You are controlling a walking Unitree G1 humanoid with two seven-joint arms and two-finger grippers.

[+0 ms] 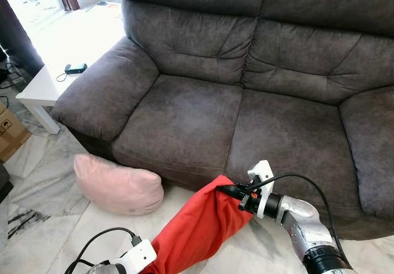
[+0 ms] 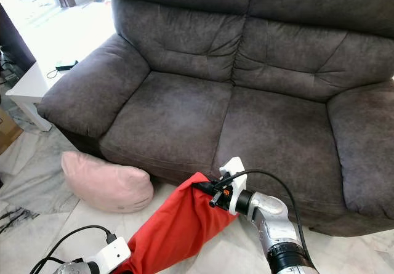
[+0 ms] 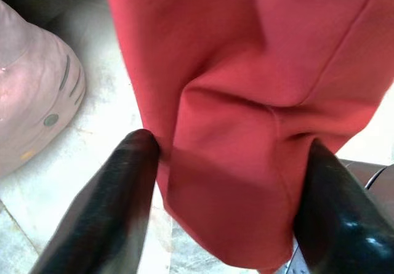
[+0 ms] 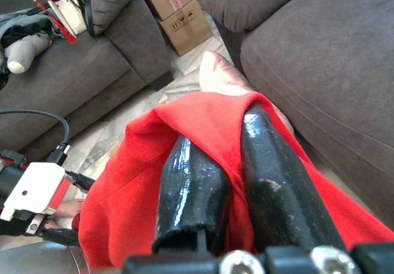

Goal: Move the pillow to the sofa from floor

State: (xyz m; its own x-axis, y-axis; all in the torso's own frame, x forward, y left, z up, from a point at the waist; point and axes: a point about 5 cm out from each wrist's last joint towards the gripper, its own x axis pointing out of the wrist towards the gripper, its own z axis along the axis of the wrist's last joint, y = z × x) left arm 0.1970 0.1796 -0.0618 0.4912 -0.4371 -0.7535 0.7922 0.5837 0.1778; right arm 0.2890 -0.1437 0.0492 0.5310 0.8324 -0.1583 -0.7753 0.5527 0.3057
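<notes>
Red cloth (image 1: 197, 228) pinched in both grippers' jaws, left's wider.

A pale marble floor (image 1: 43, 181) with dark veining runs beneath a white low table (image 1: 46, 80), which stands at the room's left in bright daylight coming from a doorway beyond. A small dark device (image 1: 75, 68) with a cord lies on that table, and a cardboard box (image 1: 11, 132) sits on the floor nearby (a second grey couch (image 4: 68, 71) appears in the right wrist view).
</notes>
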